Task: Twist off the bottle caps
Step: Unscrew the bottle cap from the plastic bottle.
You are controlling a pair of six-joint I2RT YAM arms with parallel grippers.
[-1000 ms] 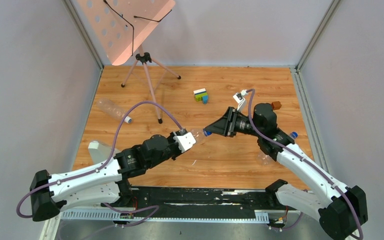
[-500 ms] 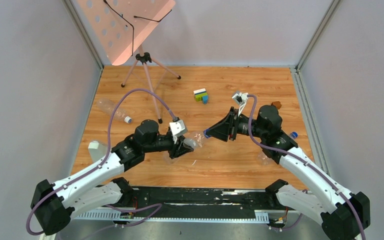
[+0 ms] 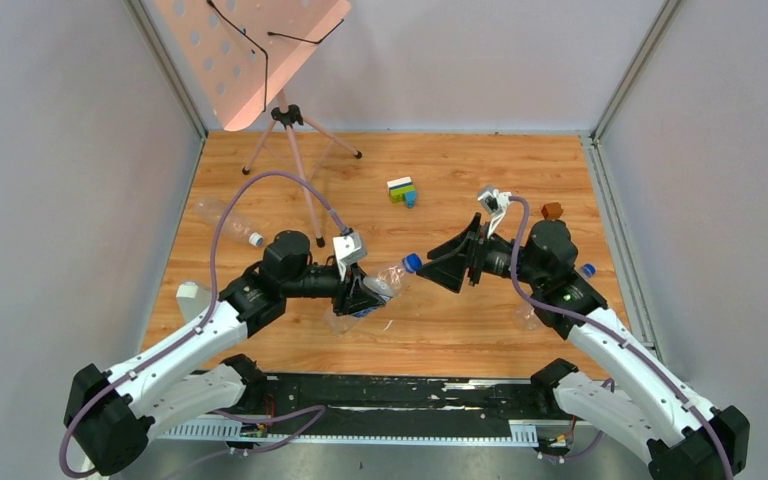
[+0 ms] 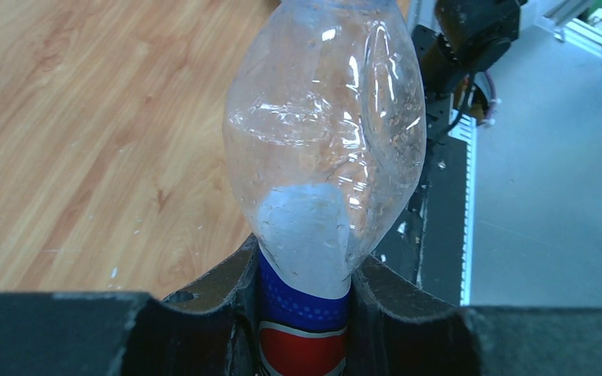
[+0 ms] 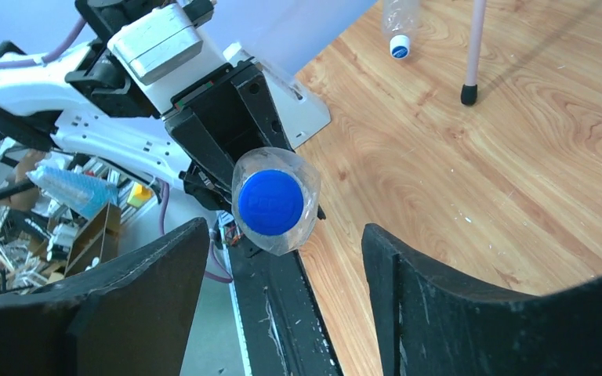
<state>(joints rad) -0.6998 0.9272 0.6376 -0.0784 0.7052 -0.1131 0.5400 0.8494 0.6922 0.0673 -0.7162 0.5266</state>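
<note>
— Where was the cap (image 5: 270, 201)?
— Screwed on the bottle (image 4: 325, 157), held mid-air over the table (image 3: 460, 320). The left gripper (image 4: 304, 290) clamped its labelled end; the right gripper (image 5: 282, 235) stood open, not touching the cap.
— Risk?
— The crinkly plastic might have twisted or slipped under torque.

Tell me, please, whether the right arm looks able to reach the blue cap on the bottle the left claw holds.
Probably yes: the right claw stands open facing the blue cap, nothing between them, and the left claw grips the bottle lower down.
</note>
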